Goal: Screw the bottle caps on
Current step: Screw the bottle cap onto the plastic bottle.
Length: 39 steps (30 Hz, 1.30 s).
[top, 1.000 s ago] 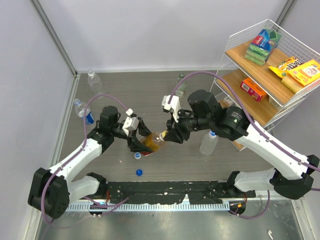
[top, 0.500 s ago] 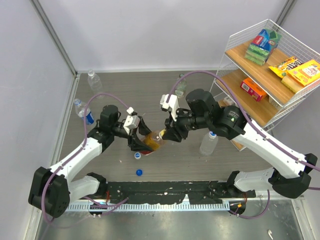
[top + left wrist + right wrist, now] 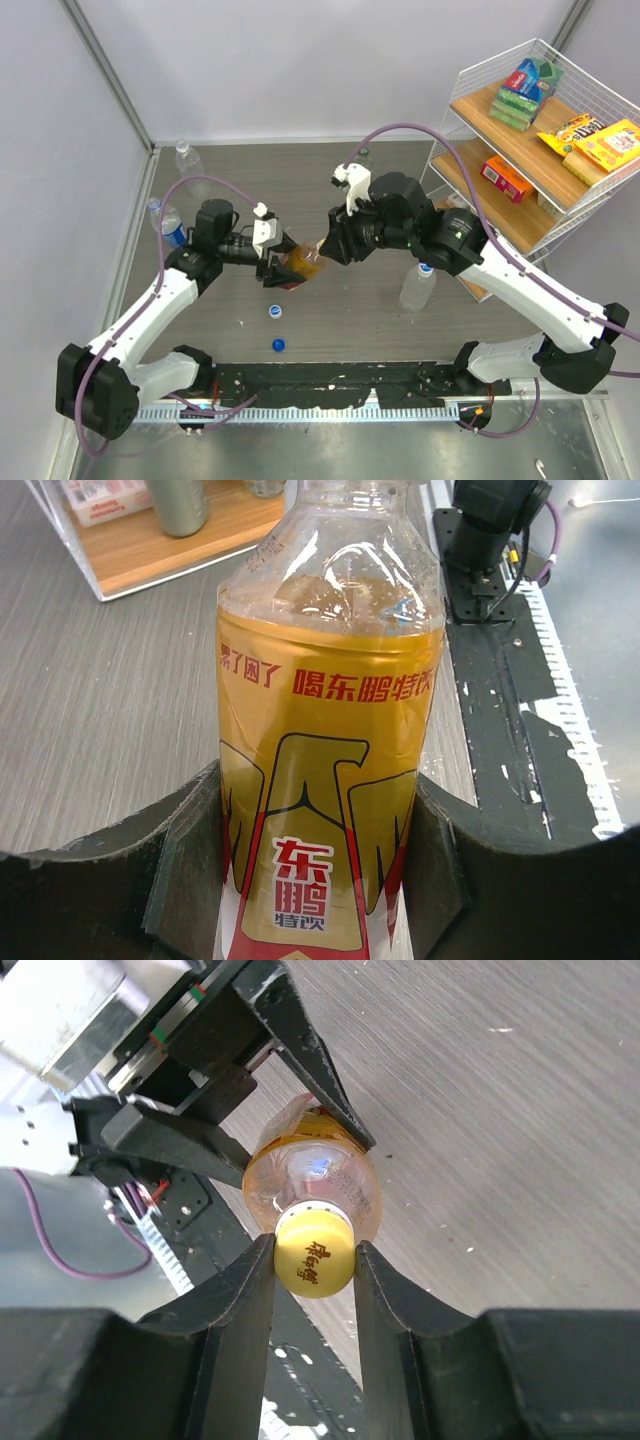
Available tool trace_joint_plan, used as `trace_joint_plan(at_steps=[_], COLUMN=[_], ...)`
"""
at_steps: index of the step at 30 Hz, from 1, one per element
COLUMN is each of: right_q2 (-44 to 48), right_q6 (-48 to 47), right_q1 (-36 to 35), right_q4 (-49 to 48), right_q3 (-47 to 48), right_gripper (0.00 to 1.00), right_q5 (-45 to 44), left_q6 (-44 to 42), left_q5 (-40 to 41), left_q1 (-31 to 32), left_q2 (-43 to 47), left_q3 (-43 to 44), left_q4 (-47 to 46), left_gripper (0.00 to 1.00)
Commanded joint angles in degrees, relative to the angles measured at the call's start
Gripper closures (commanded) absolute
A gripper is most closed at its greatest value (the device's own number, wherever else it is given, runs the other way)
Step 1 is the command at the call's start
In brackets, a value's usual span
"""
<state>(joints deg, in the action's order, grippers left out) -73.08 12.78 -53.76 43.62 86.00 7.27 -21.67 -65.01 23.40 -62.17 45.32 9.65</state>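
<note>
The amber bottle (image 3: pixel 325 780) carries a gold and red label. A line of red Chinese characters runs across its top, reading 累了困了 喝东鹏特饮. Lower down, 东鹏 stands large in red with 特饮 small beneath it. Above the label the bottle's shoulder is clear plastic.

The left gripper (image 3: pixel 275 265) holds this bottle (image 3: pixel 297 265) above the middle of the table, tilted with its neck slanting up toward the right arm. Its fingers (image 3: pixel 190 860) press on both sides of the lower label.

The right gripper (image 3: pixel 313 1260) pinches the yellow cap (image 3: pixel 313 1250) between its two fingers. The cap sits on the bottle's mouth and bears small brown characters too fine to read.

The table (image 3: pixel 250 180) is grey-brown with a fine wood grain, and pale grey walls close it in. On it lie a white cap with a blue middle (image 3: pixel 275 311) and, nearer the arms, a dark blue cap (image 3: pixel 279 345).

A clear bottle with a blue cap (image 3: pixel 418 285) stands right of centre. Another clear bottle (image 3: pixel 186 160) stands at the back left, and a bottle with a blue label (image 3: pixel 168 224) stands by the left wall.

A white wire rack (image 3: pixel 480 75) with wooden shelves stands at the right. It holds yellow packets (image 3: pixel 600 140), a red box (image 3: pixel 508 178) and green and blue packs (image 3: pixel 525 90), their print too small to read.

A black rail (image 3: pixel 330 385) flecked with white runs along the near edge.
</note>
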Motion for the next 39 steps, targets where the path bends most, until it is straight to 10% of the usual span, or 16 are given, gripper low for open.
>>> trace_joint_plan(at_steps=[1,14,19,32,39], right_q2=[-3.9,-4.7,-3.5,5.6,14.6], right_q6=[11.9,18.3,12.9,-2.6,-26.7], right_q1=[-1.0,-0.9,-1.0,-1.0,-1.0], right_q4=[1.1,2.9,3.0,0.3,0.4], right_q3=[0.9,3.0,2.4,-2.7,-7.1], right_gripper=[0.76,0.49,0.13,0.11,0.1], right_q5=[0.6,-6.7,-10.2,-5.4,3.3], left_q6=[-2.0,1.2,17.2,26.3,8.0], left_q5=[-0.9,1.6,4.5,-1.9,-17.4], left_q1=[0.7,0.7,0.7,0.7,-1.2], left_q2=[3.2,0.0,-2.4,-6.8,-8.9], left_q3=[5.0,4.2,-2.9,-8.1,-3.2], left_q4=[-5.3,-9.3,-25.1,-38.8,-25.2], left_gripper=[0.69,0.71,0.7,0.7,0.69])
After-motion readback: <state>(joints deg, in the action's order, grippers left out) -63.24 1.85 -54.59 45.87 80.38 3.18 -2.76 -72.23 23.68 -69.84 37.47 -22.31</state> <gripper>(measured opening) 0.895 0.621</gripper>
